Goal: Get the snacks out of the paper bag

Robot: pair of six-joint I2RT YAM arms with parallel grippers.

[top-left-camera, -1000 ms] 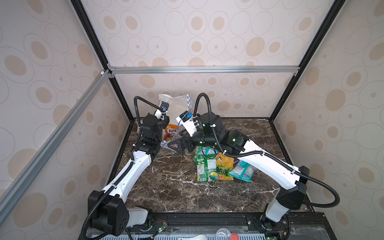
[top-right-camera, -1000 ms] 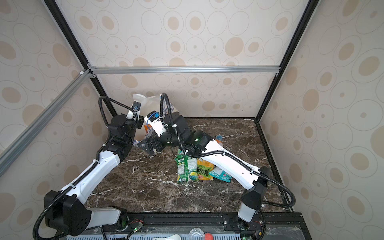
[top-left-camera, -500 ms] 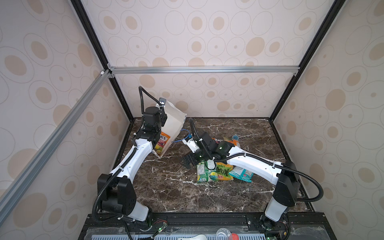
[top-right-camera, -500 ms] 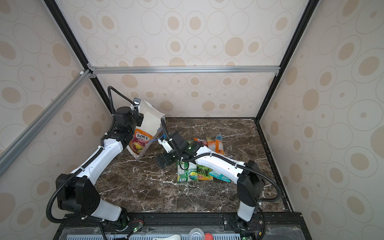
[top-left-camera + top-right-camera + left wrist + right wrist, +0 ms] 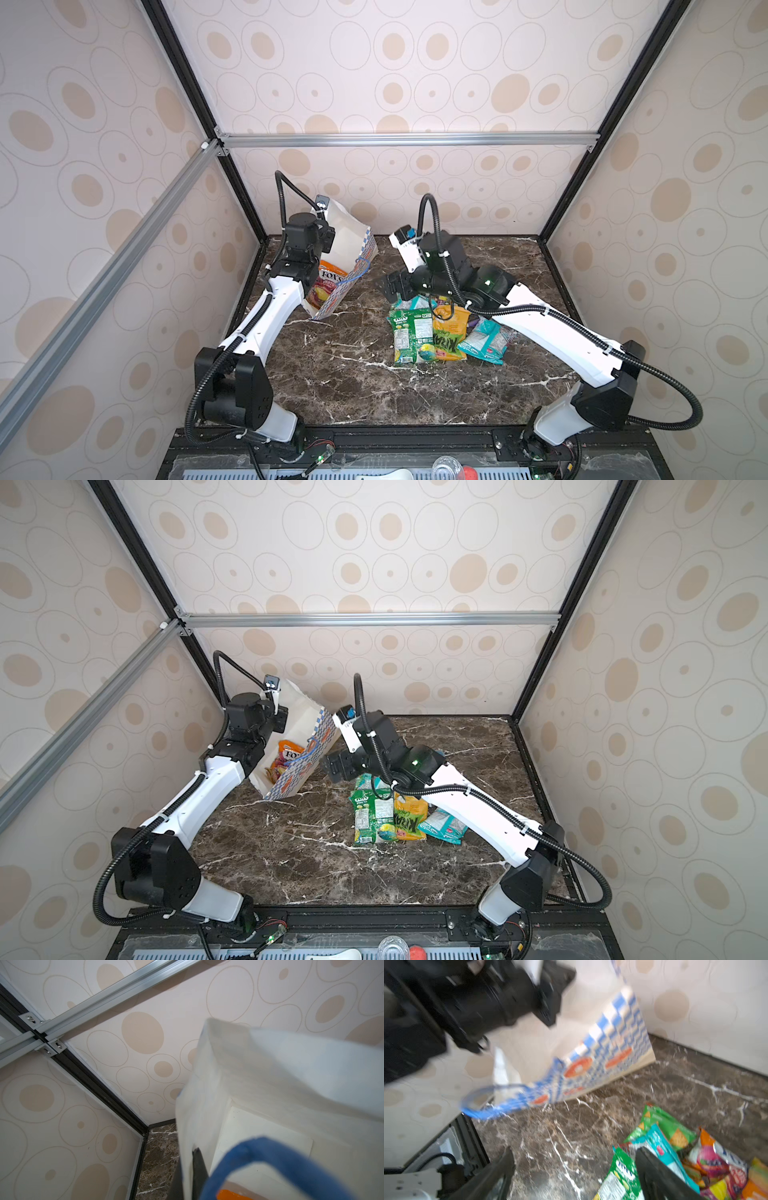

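Paper bag (image 5: 349,247) tilted, rim pinched in closed left tool (image 5: 327,239); snacks (image 5: 432,332) piled just beside wide-open, empty right tool (image 5: 575,1153).

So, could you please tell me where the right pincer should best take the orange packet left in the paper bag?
Probably by its end nearest the mouth, coming in through that opening from the front: the orange packet lies lengthwise in the tilted paper bag, and the bag's walls block every other side.

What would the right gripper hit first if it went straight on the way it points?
Probably the paper bag: the open right gripper faces its checkered front across the marble table. Depth is unclear; angled down, it might touch marble first.
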